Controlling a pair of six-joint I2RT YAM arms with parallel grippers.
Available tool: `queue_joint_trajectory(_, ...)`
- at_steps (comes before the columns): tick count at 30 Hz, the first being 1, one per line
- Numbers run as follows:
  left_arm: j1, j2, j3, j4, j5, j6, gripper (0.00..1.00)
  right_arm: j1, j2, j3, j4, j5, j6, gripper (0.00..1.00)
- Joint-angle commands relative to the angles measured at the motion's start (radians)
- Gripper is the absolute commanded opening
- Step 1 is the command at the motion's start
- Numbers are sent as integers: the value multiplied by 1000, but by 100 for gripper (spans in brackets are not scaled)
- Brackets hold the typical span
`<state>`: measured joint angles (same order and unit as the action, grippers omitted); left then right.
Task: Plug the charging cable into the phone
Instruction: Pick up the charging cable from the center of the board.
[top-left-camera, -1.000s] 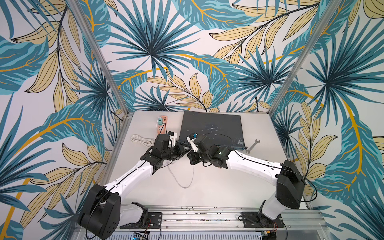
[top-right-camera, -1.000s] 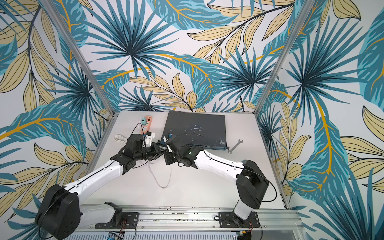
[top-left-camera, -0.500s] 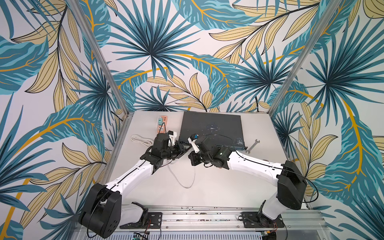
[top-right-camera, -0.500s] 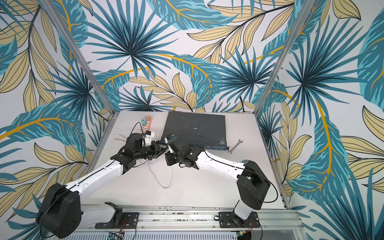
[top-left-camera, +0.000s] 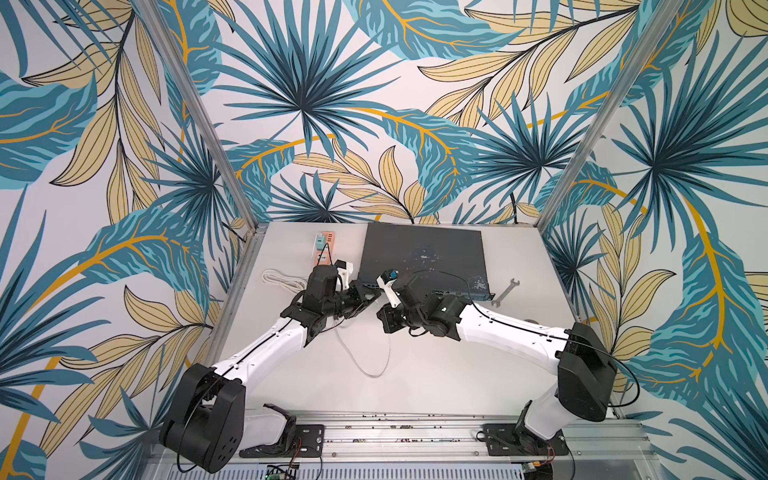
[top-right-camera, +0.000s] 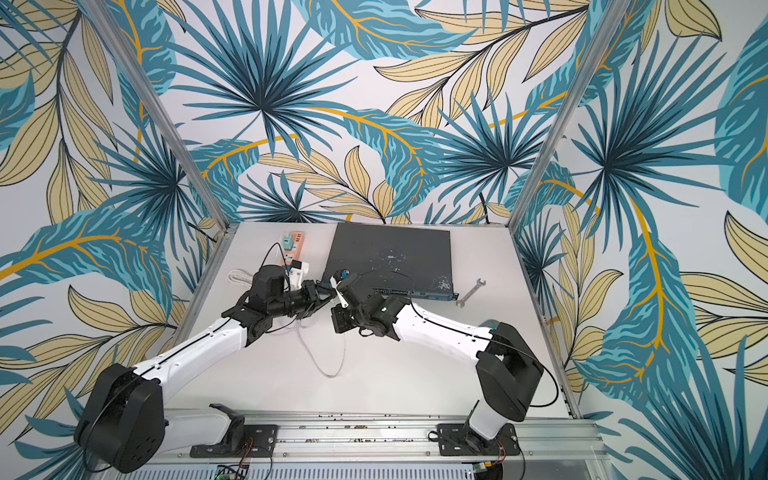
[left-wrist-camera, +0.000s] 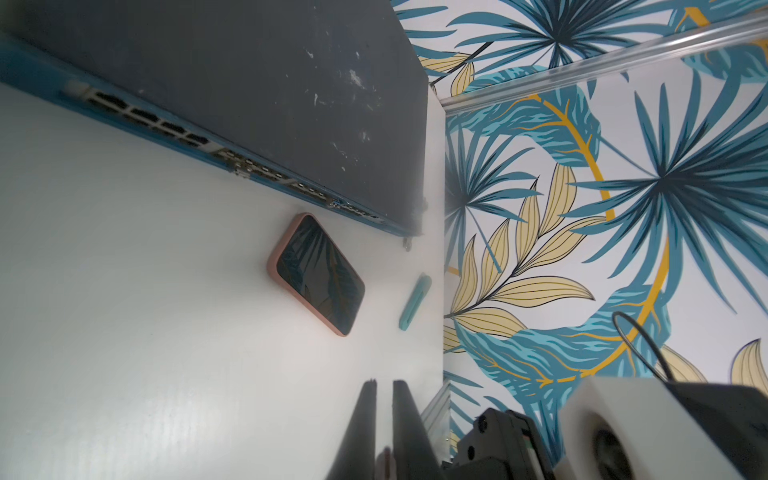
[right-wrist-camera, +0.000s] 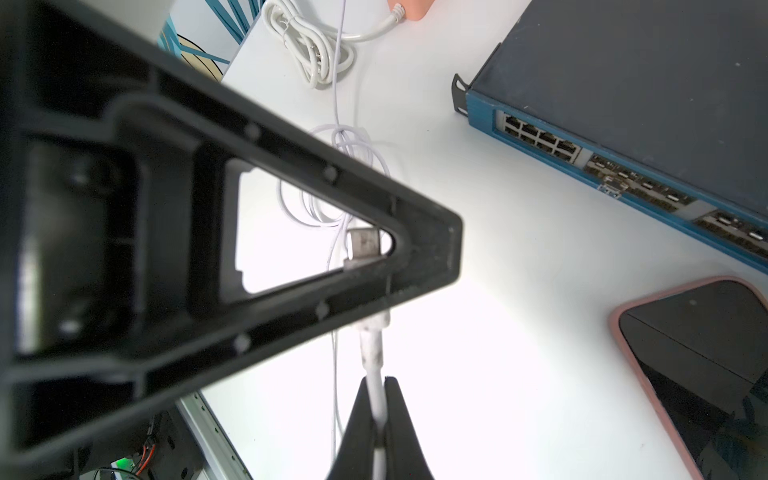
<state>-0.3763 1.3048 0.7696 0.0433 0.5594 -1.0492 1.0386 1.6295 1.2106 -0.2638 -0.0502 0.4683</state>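
Between right fingers (right-wrist-camera: 405, 428), charging cable (right-wrist-camera: 372, 353)

The phone (left-wrist-camera: 316, 274) has a black glass screen, rounded corners and a pinkish-orange edge. It lies flat and face up just in front of the port side of the network switch (left-wrist-camera: 249, 62), near one corner and askew to it. The charging cable (right-wrist-camera: 374, 357) is thin and white. Its connector end is raised in front of the switch, pinched by the right gripper (right-wrist-camera: 379, 384), and its slack trails in loose loops farther from the switch.
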Motion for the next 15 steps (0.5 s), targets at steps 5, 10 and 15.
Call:
queue_joint_trajectory(5,6,14,39,4,17,29,0,0,-21,-13,21,-18,1,7)
queue_joint_trajectory(10,6,3,32,0,22,40,0,-15,-6,13,19,-23,-12,28)
queue_joint_trajectory(15,7,-8,34,-26,23,57,0,-36,3,45,11,-26,-35,27)
